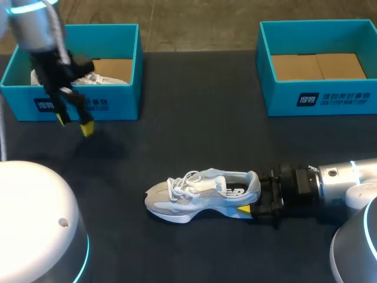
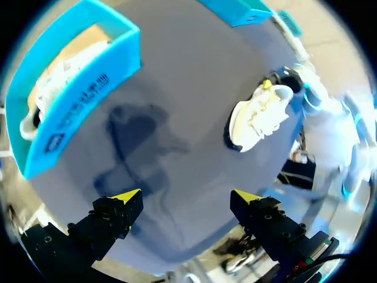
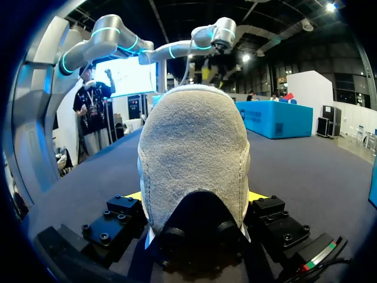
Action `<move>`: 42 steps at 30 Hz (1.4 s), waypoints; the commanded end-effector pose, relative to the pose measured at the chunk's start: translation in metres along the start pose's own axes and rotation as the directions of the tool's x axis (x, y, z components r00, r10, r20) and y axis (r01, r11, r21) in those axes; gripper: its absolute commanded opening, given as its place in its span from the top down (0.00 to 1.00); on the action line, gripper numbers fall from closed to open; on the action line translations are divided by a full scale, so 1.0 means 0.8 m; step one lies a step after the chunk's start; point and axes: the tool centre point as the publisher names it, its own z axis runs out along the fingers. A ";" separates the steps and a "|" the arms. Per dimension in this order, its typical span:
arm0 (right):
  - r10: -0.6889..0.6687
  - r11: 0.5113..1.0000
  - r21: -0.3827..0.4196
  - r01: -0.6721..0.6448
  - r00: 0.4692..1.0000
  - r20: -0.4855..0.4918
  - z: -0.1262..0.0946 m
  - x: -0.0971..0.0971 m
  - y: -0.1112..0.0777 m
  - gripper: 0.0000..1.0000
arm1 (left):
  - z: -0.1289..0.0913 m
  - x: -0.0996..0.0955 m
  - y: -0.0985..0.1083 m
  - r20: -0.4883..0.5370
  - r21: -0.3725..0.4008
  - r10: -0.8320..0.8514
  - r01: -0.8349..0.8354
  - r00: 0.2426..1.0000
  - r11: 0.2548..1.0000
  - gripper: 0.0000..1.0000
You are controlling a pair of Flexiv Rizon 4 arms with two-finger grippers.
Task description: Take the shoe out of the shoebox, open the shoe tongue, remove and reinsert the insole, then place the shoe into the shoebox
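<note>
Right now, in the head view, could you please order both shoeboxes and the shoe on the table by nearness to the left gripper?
From the left gripper:
1. left shoebox, directly behind it.
2. shoe, mid-table, off to its right.
3. right shoebox, far right side.

Shoe [image 1: 203,194] mid-table; open passage between left shoebox [image 1: 88,106] and right shoebox [image 1: 306,103]

Shoes: two, the table shoe [image 1: 203,194] and a boxed shoe [image 1: 94,78] beyond it.
Shoeboxes: two, left shoebox [image 1: 115,97], right shoebox [image 1: 283,97], both beyond the table shoe.
My pincers: two, left gripper [image 1: 73,124], right gripper [image 1: 252,194].
</note>
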 end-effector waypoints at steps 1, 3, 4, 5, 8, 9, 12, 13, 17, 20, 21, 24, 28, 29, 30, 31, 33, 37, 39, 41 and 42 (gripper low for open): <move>0.001 1.000 0.003 -0.001 1.000 0.002 0.002 0.000 0.000 1.00 | 0.023 0.048 0.025 0.171 0.157 -0.292 0.266 0.941 0.951 0.00; 0.001 1.000 0.003 -0.001 1.000 0.002 0.002 0.000 0.000 1.00 | 0.027 0.060 0.028 0.141 0.122 -0.306 0.290 0.942 0.949 0.00; 0.001 1.000 0.003 -0.001 1.000 0.002 0.002 0.000 0.000 1.00 | 0.029 0.063 0.027 0.149 0.125 -0.319 0.302 0.936 0.945 0.00; 0.001 1.000 0.003 -0.001 1.000 0.002 0.002 0.000 0.000 1.00 | 0.033 0.068 0.026 0.142 0.101 -0.332 0.320 0.933 0.942 0.00; 0.001 1.000 0.003 -0.001 1.000 0.002 0.002 0.000 0.000 1.00 | 0.040 0.082 0.023 0.155 0.095 -0.365 0.354 0.918 0.931 0.00; 0.001 1.000 0.003 -0.001 1.000 0.002 0.002 0.000 0.000 1.00 | 0.042 0.087 0.022 0.171 0.135 -0.386 0.366 0.907 0.921 0.00; 0.001 1.000 0.003 -0.001 1.000 0.002 0.002 0.000 0.000 1.00 | 0.048 0.107 0.018 0.160 0.161 -0.391 0.367 0.906 0.916 0.00; 0.001 1.000 0.003 -0.001 1.000 0.002 0.002 0.000 0.000 1.00 | 0.050 0.114 0.013 0.156 0.212 -0.429 0.394 0.890 0.894 0.00; 0.001 1.000 0.003 -0.001 1.000 0.002 0.002 0.000 0.000 1.00 | 0.054 0.126 -0.001 0.146 0.200 -0.417 0.386 0.897 0.901 0.00; 0.001 1.000 0.003 -0.001 1.000 0.002 0.002 0.000 0.000 1.00 | 0.054 0.126 -0.001 0.146 0.200 -0.417 0.386 0.897 0.901 0.00; 0.001 1.000 0.003 -0.001 1.000 0.002 0.002 0.000 0.000 1.00 | 0.054 0.126 -0.001 0.146 0.200 -0.417 0.386 0.897 0.901 0.00; 0.001 1.000 0.003 -0.001 1.000 0.002 0.002 0.000 0.000 1.00 | 0.054 0.126 -0.001 0.146 0.200 -0.417 0.386 0.897 0.901 0.00; 0.001 1.000 0.003 -0.001 1.000 0.002 0.002 0.000 0.000 1.00 | 0.063 0.128 -0.011 0.171 0.206 -0.440 0.405 0.881 0.891 0.00; 0.001 1.000 0.003 -0.001 1.000 0.002 0.002 0.000 0.000 1.00 | 0.070 0.132 -0.018 0.167 0.197 -0.441 0.409 0.882 0.891 0.00; 0.001 1.000 0.003 -0.001 1.000 0.002 0.002 0.000 0.000 1.00 | 0.075 0.138 -0.025 0.161 0.164 -0.425 0.401 0.891 0.901 0.00; 0.001 1.000 0.003 -0.001 1.000 0.002 0.002 0.000 0.000 1.00 | 0.080 0.144 -0.032 0.165 0.155 -0.422 0.399 0.892 0.904 0.00; 0.001 1.000 0.003 -0.001 1.000 0.002 0.002 0.000 0.000 1.00 | 0.087 0.158 -0.045 0.176 0.155 -0.434 0.410 0.884 0.899 0.00; 0.001 1.000 0.003 -0.001 1.000 0.002 0.002 0.000 0.000 1.00 | 0.092 0.179 -0.060 0.168 0.158 -0.437 0.414 0.884 0.897 0.00; 0.001 1.000 0.003 -0.001 1.000 0.002 0.002 0.000 0.000 1.00 | 0.091 0.187 -0.070 0.154 0.138 -0.444 0.426 0.883 0.894 0.00; 0.001 1.000 0.003 -0.001 1.000 0.002 0.002 0.000 0.000 1.00 | 0.091 0.192 -0.079 0.154 0.124 -0.443 0.428 0.883 0.895 0.00; 0.001 1.000 0.003 -0.001 1.000 0.002 0.002 0.000 0.000 1.00 | 0.092 0.195 -0.083 0.157 0.113 -0.444 0.431 0.882 0.895 0.00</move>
